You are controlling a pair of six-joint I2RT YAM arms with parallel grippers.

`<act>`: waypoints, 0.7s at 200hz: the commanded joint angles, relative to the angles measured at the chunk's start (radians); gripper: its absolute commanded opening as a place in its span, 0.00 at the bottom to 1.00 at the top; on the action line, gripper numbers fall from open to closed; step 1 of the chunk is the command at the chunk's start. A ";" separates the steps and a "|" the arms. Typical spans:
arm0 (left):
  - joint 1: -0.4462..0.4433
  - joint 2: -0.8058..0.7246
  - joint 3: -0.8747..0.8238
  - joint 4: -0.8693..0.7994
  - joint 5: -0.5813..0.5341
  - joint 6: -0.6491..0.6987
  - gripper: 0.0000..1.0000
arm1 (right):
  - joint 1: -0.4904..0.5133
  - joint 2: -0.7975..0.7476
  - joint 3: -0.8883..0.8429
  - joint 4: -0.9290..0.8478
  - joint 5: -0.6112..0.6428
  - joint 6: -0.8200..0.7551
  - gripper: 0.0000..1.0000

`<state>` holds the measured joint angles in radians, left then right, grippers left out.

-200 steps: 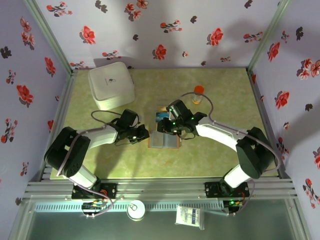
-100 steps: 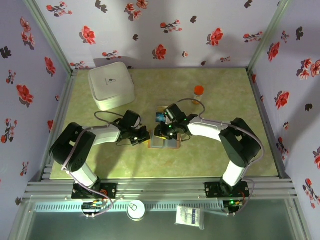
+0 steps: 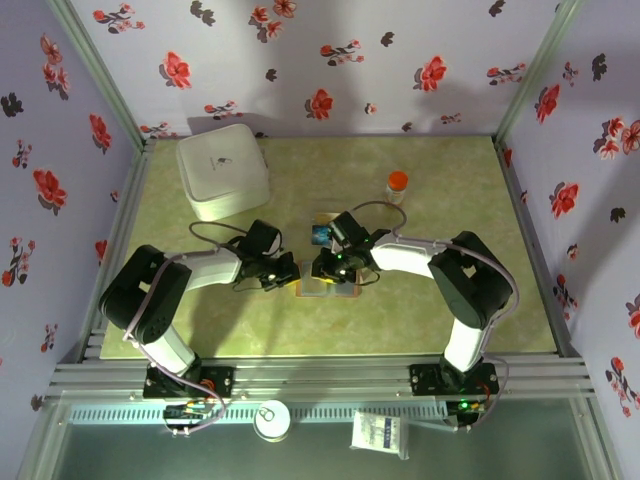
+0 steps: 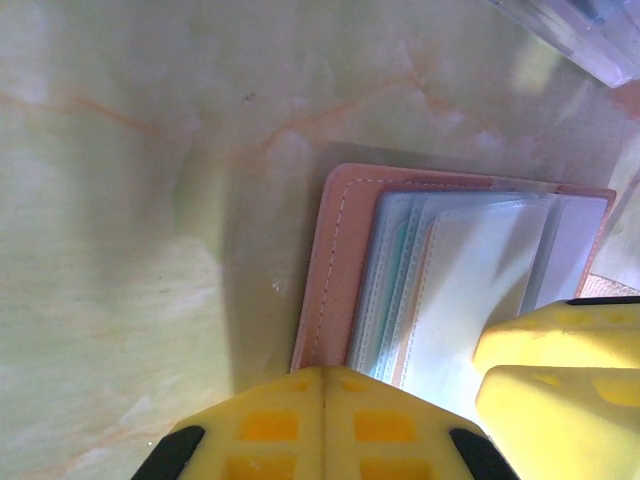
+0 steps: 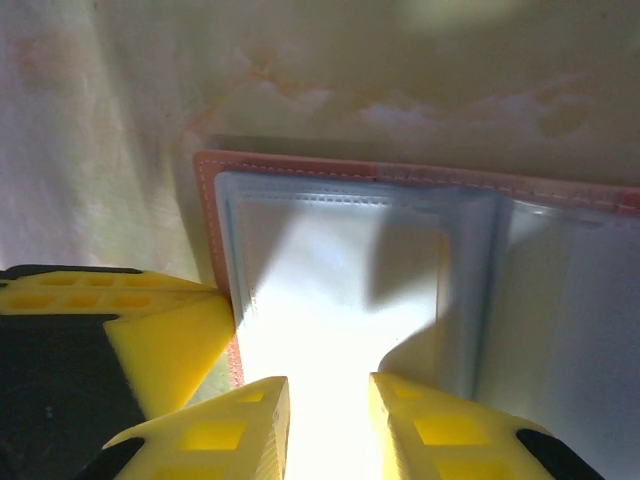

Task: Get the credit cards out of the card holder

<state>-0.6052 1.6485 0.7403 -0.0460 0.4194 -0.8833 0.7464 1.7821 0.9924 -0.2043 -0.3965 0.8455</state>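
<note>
Both bent arms reach inward to the open tan leather card holder (image 3: 328, 288) mid-table.
The left gripper (image 3: 289, 274), jaws pressed together, sits on its left edge. The right gripper (image 3: 333, 272) is narrowly parted over the clear sleeves (image 5: 340, 270), which the wrist views show. Beyond stand a clear plastic box (image 4: 590, 35), an orange-capped bottle (image 3: 397, 184) and a white square container (image 3: 222, 170).

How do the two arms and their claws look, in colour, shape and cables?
The left arm and the right arm have rounded white shells with black joints, and a thin grey cable loops near each wrist. The left claw and the right claw have black mounts. Their fingers are bright yellow wedges with square recesses.
</note>
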 commanded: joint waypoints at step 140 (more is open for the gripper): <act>-0.005 0.002 0.031 -0.066 -0.022 0.029 0.00 | -0.035 -0.073 -0.063 -0.030 0.031 -0.022 0.24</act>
<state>-0.6052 1.6485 0.7509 -0.0837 0.4187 -0.8795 0.7197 1.7351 0.9501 -0.2409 -0.3668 0.8383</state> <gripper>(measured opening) 0.038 0.248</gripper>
